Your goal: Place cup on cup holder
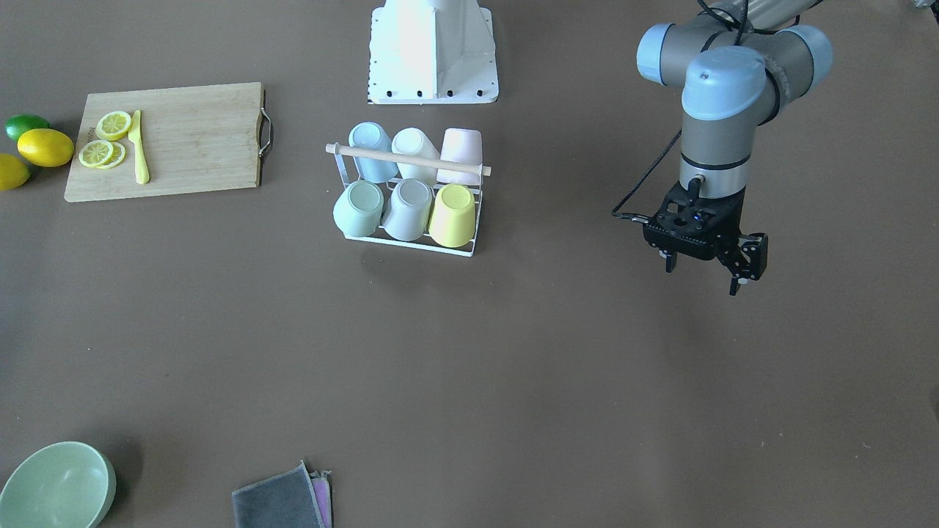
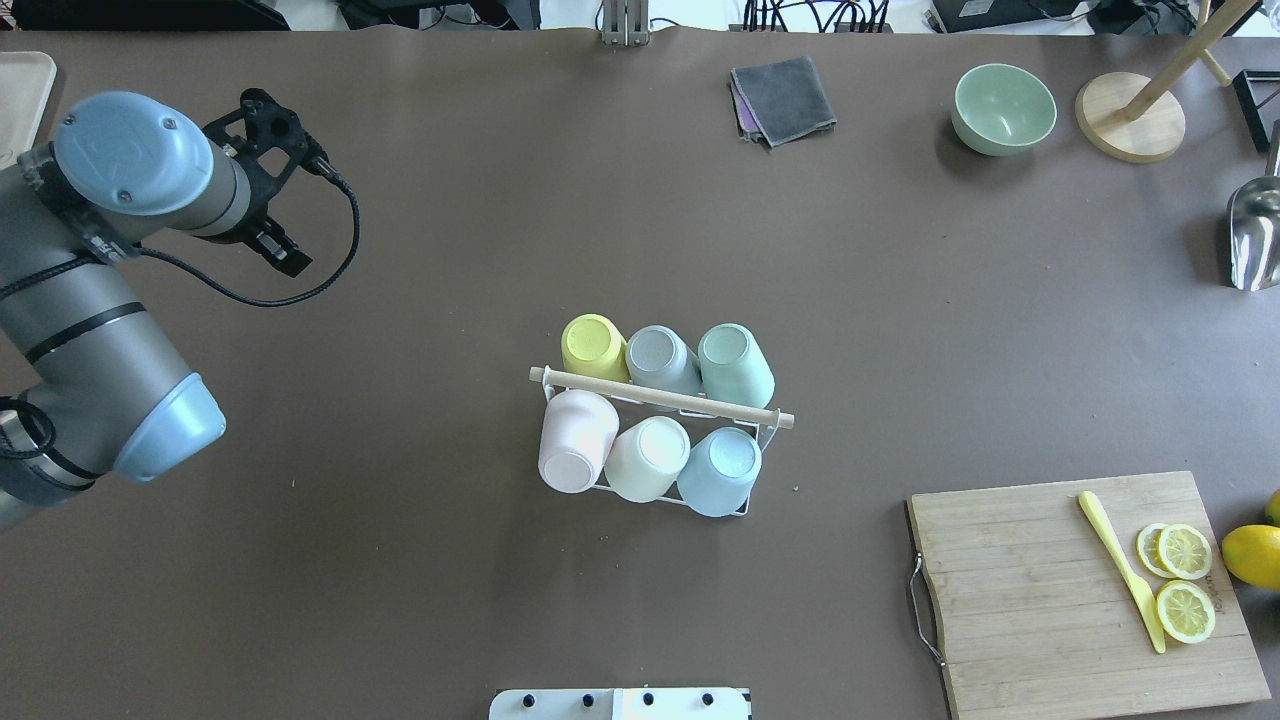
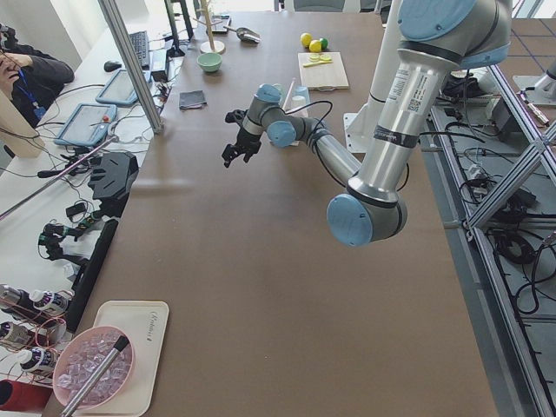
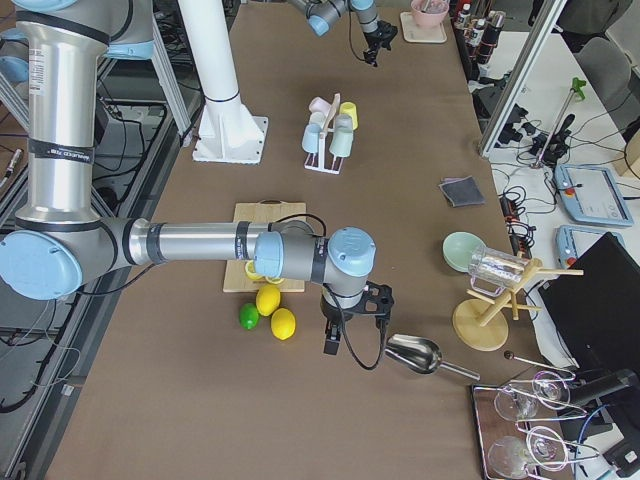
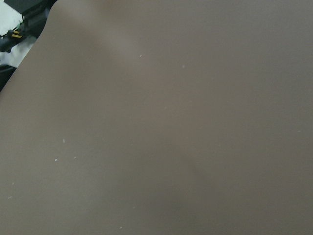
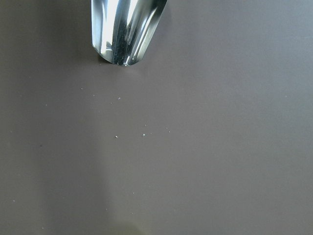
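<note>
Brown table, cup holder at its middle with six cups upturned on its prongs.
You'll find the cutting board's stamp too small to read. Open tabletop separates the rack from your left gripper, which hangs pointing down, fingers spread and holding nothing (right gripper hangs well above the table beside the metal scoop; its grip can't be judged).

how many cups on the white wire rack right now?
6, all on the cup holder. Row farther from the robot: yellow cup, grey cup, mint cup. Nearer row: pink cup, white cup, light blue cup. None look hidden.
</note>
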